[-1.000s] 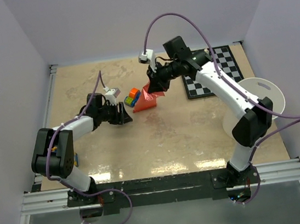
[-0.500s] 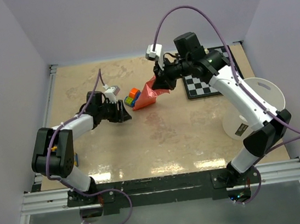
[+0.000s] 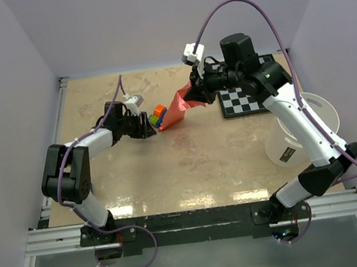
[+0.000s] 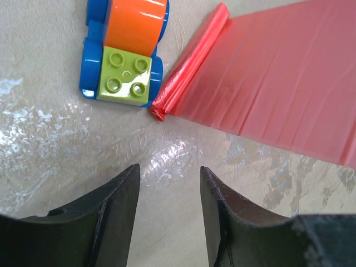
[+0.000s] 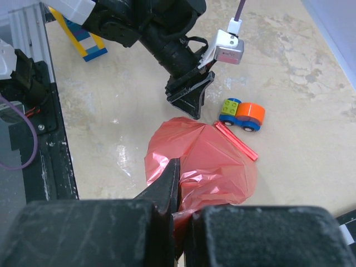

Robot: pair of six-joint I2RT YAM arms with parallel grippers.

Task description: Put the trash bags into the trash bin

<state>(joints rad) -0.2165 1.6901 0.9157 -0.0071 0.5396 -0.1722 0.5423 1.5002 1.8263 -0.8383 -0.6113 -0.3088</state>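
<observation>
The red-pink trash bag (image 3: 177, 110) hangs stretched from my right gripper (image 3: 194, 94), which is shut on its upper end and holds it above the table. Its lower end, with a rolled edge (image 4: 189, 64), rests on the table by a toy car. The right wrist view shows the film (image 5: 214, 158) billowing below the closed fingers (image 5: 167, 192). My left gripper (image 3: 151, 129) is open and empty, low on the table just left of the bag's rolled end; in its wrist view the gripper (image 4: 169, 178) has bare table between the jaws. The white trash bin (image 3: 312, 122) stands at the right, partly behind the right arm.
A blue, orange and green toy car (image 3: 158, 115) sits between the left gripper and the bag. A black-and-white checkerboard (image 3: 248, 100) lies at the back right. A yellow-and-blue brick strip (image 5: 83, 36) lies near the left arm's base.
My right gripper has risen and moved right and back with the bag, pulling it taut. My left gripper has shifted slightly back, towards the toy car.
</observation>
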